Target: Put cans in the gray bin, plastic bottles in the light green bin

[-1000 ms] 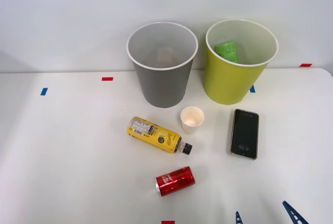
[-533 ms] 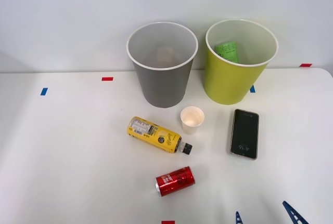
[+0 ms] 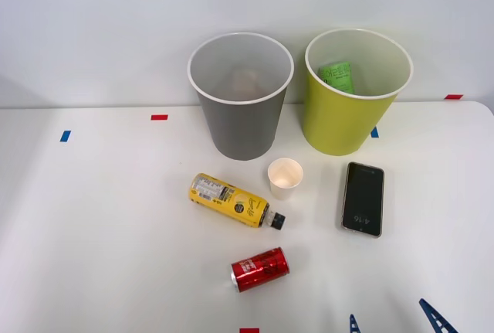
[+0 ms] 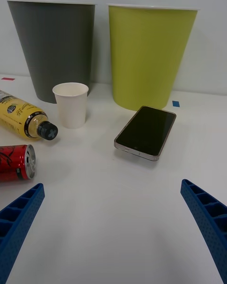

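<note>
A red soda can (image 3: 259,269) (image 4: 15,162) lies on its side near the table's front edge. Behind it, a yellow plastic bottle (image 3: 233,200) (image 4: 23,119) with a black cap also lies flat. At the back stand the gray bin (image 3: 240,95) (image 4: 56,47) and, to its right, the light green bin (image 3: 353,92) (image 4: 149,54) with a green item inside. My right gripper (image 3: 394,319) (image 4: 113,217) is open at the front edge, right of the can, with nothing between its blue fingers (image 4: 208,215).
A white paper cup (image 3: 285,178) (image 4: 71,104) stands upright in front of the bins. A black phone (image 3: 363,198) (image 4: 145,132) lies flat to its right. Small red and blue tape marks dot the white table (image 3: 100,232).
</note>
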Robot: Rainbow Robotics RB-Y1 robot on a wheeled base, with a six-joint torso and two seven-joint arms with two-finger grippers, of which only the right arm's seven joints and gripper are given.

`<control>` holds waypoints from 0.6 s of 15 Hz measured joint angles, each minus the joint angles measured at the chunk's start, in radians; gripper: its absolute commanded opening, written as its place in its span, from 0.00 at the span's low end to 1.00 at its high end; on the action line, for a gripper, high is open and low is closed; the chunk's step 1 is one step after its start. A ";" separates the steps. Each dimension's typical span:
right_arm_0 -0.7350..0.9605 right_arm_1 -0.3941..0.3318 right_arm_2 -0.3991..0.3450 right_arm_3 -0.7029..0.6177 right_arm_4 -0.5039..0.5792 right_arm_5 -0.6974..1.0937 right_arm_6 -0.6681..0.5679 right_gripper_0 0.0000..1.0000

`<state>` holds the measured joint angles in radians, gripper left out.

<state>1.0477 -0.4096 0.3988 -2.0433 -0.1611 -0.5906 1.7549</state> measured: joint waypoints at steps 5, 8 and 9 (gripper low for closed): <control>-0.003 0.002 -0.001 0.004 0.000 0.003 0.000 1.00; -0.026 0.009 -0.012 0.035 0.007 0.009 0.006 1.00; -0.054 -0.010 -0.019 0.026 0.013 0.017 0.011 1.00</control>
<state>0.9941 -0.4199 0.3799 -2.0177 -0.1482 -0.5732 1.7656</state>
